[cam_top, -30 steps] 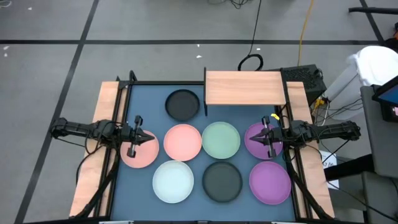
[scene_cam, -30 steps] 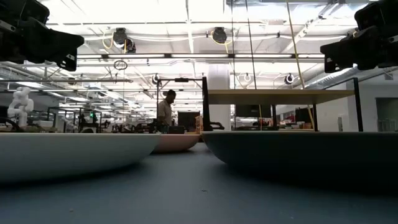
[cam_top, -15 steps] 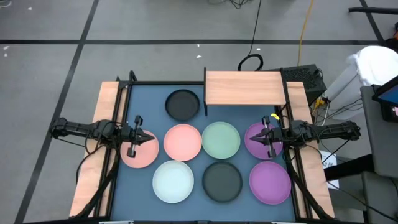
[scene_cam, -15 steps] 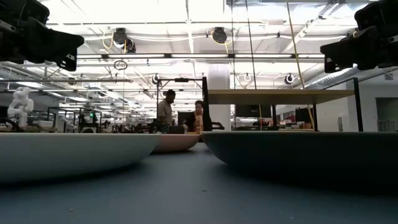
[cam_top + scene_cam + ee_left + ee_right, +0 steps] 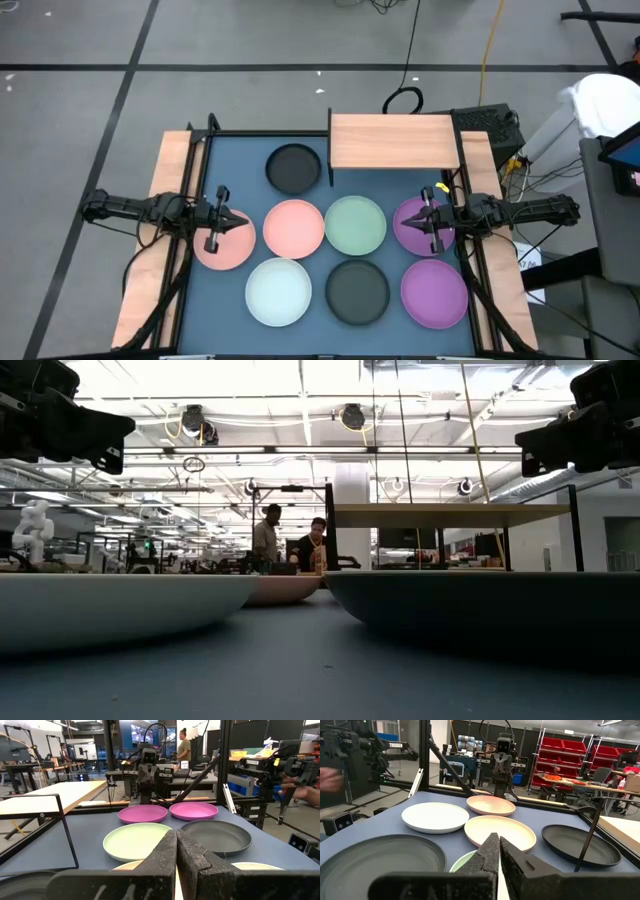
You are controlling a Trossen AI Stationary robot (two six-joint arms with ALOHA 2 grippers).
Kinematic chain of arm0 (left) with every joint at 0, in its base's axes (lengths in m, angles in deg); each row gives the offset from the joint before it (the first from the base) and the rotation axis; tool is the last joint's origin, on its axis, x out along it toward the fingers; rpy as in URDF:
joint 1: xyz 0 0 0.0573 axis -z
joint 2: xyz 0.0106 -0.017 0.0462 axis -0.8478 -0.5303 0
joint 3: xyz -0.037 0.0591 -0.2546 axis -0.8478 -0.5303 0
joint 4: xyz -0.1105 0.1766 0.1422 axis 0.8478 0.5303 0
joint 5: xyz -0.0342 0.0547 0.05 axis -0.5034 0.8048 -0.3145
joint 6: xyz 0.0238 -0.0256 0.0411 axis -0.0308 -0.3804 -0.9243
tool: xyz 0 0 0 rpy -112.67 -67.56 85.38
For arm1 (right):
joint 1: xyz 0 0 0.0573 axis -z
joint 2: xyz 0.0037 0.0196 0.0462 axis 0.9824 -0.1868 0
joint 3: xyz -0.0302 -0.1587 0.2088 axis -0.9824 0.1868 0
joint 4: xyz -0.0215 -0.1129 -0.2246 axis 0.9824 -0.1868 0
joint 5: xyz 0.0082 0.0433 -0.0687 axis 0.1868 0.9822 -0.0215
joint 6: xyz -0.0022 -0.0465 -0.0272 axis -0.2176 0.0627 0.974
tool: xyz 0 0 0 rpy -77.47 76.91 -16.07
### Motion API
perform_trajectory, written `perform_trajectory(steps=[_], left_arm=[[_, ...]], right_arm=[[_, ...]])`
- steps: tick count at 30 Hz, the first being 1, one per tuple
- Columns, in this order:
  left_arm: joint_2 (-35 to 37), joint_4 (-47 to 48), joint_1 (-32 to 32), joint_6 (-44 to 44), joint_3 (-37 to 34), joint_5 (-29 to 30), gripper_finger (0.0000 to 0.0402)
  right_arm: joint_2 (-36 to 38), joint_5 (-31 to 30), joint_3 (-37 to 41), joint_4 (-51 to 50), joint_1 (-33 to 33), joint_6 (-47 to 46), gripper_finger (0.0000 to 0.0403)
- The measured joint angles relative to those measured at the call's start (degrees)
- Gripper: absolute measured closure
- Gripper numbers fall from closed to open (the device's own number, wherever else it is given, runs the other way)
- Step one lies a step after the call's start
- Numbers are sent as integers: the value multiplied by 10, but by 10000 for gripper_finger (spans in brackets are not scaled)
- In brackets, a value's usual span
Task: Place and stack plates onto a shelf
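Nothing stacked yet, I judge. My left gripper (image 5: 215, 221) hangs closed and empty over the far-left pink plate (image 5: 228, 245). Eight plates lie flat, rims up, on the blue table (image 5: 230, 165). The shelf's bare board runs left-right at the rear. My right gripper (image 5: 432, 220), pinched closed on nothing, hangs over the upper purple plate (image 5: 412, 226).

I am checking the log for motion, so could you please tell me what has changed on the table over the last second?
Nothing on the table visibly changed. Both pincers, left and right, hover shut where they were, the round matte plates lie as before, and the light-wood shelf is bare. Only a second person has appeared in the room behind.
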State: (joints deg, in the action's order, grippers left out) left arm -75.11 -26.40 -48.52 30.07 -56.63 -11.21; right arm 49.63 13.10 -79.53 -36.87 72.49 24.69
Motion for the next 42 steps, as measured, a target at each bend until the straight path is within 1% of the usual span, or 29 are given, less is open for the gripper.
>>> perform_trajectory(steps=[4,8,19,20,23,24,26,29,31,35,37,42], left_arm=[[0,0,0,-2,0,0,398],[0,0,0,-32,0,0,398],[0,0,0,-26,0,0,398],[0,0,0,-24,0,0,398],[0,0,0,-15,0,0,398],[0,0,0,-14,0,0,398],[0,0,0,-15,0,0,398],[0,0,0,-13,0,0,398],[0,-3,0,-13,0,0,398],[0,-4,0,-13,0,0,398],[0,-2,0,-13,0,0,398],[0,0,0,-13,0,0,398]], right_arm=[[0,0,0,0,0,0,403],[0,0,0,0,0,0,403],[0,0,0,0,0,-1,403],[0,0,0,0,0,-14,403],[0,2,0,-1,-2,-127,403],[0,-2,0,-1,-2,-143,403],[0,-16,-1,10,-2,-147,403],[-5,-17,-16,21,-2,-148,403],[-18,-17,-29,10,-2,-150,403],[-65,-21,-76,22,-2,-143,403],[-99,-30,-98,17,-2,-137,403],[-185,-31,-166,19,-2,-131,403]])
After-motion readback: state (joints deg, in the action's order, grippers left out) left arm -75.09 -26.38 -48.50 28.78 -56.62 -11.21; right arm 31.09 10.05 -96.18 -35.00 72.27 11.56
